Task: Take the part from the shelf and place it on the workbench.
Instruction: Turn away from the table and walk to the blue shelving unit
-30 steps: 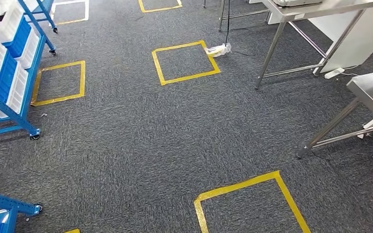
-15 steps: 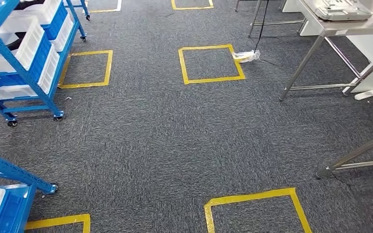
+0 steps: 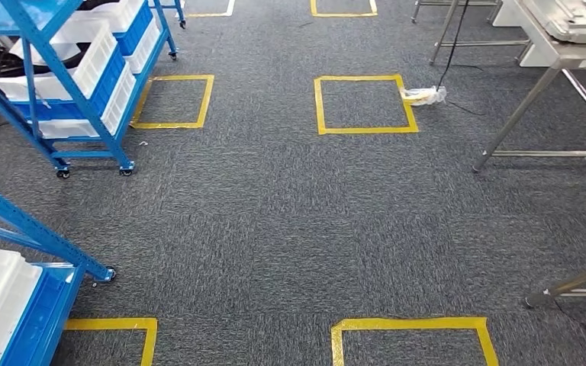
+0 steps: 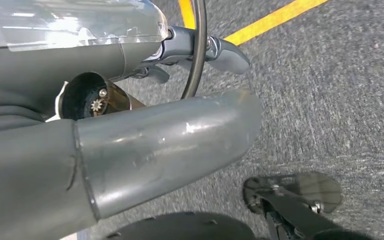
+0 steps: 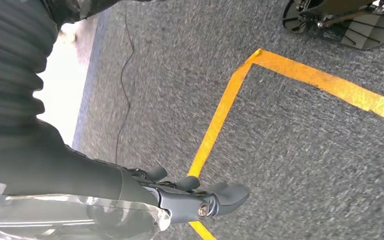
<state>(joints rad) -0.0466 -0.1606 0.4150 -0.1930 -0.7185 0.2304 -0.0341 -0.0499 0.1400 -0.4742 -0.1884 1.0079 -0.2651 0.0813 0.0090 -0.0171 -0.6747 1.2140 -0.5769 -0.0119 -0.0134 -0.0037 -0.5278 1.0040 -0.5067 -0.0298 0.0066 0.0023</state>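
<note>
A blue shelf rack (image 3: pixel 84 72) on wheels stands at the far left, loaded with white and blue bins. Something dark lies in the bins (image 3: pixel 4 61); I cannot tell what it is. A second blue rack (image 3: pixel 23 305) with a white bin sits at the near left. A steel workbench (image 3: pixel 572 34) stands at the far right. My left hand (image 4: pixel 180 100) hangs over the carpet, thumb and fingers apart, holding nothing. My right hand (image 5: pixel 195 200) also hangs over the carpet with fingers stretched out and empty.
Grey carpet carries yellow tape squares (image 3: pixel 365 104), (image 3: pixel 172 101), (image 3: pixel 412 335). A white power strip (image 3: pixel 423 95) with a black cable lies by the far square. A steel table leg (image 3: pixel 572 288) reaches in at the near right.
The whole picture has slid to the right, so the camera has turned left. More of the blue racks shows at the left; the near steel table has almost left the picture.
</note>
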